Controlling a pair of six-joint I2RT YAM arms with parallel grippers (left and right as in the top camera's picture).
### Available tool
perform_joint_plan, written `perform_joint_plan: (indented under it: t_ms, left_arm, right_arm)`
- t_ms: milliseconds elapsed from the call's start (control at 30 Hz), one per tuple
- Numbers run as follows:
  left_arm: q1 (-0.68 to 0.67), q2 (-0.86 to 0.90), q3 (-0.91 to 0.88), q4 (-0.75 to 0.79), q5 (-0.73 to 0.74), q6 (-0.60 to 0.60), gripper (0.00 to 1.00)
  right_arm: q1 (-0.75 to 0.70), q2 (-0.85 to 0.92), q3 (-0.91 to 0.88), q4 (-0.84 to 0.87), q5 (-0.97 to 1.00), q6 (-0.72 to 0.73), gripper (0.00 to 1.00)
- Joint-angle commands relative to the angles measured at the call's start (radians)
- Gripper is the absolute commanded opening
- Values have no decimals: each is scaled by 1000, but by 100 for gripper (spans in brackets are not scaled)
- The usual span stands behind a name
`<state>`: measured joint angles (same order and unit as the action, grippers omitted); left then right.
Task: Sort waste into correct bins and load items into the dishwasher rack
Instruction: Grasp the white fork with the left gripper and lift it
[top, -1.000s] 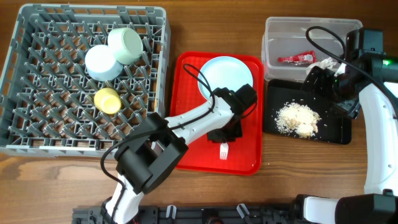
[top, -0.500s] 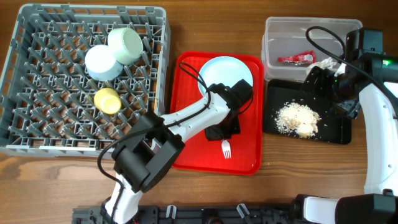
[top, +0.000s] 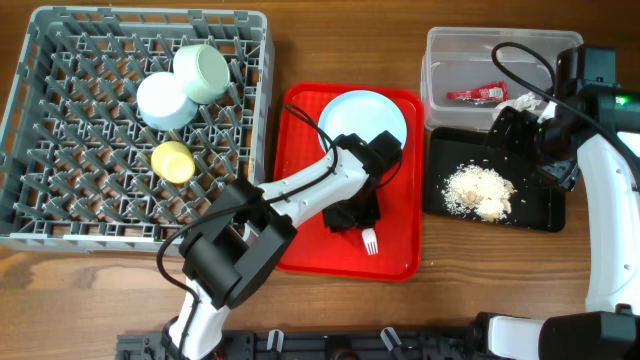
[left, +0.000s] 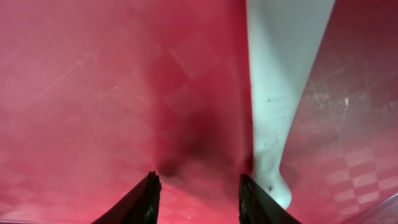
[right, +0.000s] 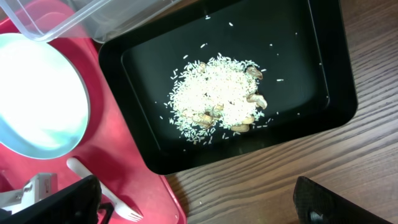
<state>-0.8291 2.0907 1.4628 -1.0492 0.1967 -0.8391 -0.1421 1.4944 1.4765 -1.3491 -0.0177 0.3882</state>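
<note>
My left gripper (top: 350, 215) is open and low over the red tray; its jaws (left: 199, 190) have bare tray between them. The white fork (top: 370, 240) lies just outside the right finger (left: 280, 93). The pale blue plate (top: 365, 118) lies on the red tray's far part. The mint-green bowl (top: 203, 72), light blue saucer (top: 163, 100) and yellow cup (top: 173, 161) sit in the grey rack (top: 60, 215). My right gripper (top: 520, 135) is open and empty (right: 199, 208) above the black tray (top: 540, 212), which holds the food scraps (top: 478, 190). The wooden stick is out of view.
The clear tub (top: 440, 60) at the back right holds the red wrapper (top: 478, 94) and the white scrap (top: 522, 101). The red tray (top: 295, 150) lies between the rack and the bins. Bare wooden table (top: 100, 290) runs along the front.
My left gripper has shifted a little left and toward the front on the red tray. The fork has slid slightly to the right. The right arm has not moved.
</note>
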Motion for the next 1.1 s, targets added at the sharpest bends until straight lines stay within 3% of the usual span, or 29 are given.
perform_joint_plan:
  t_ms: [0, 567, 700, 1067]
  left_arm:
    - [-20, -21, -10, 1, 16, 24, 42]
    - [-65, -99, -10, 51, 18, 22, 47]
    - [-98, -99, -11, 100, 16, -13, 64]
    - [-135, -97, -65, 154, -24, -88, 65]
  right_arm:
    - [-3, -6, 4, -2, 17, 4, 100]
    - [-3, -6, 4, 2, 17, 0, 100]
    - [-3, -6, 4, 2, 17, 0, 100]
    - [-3, -6, 4, 1, 17, -21, 100]
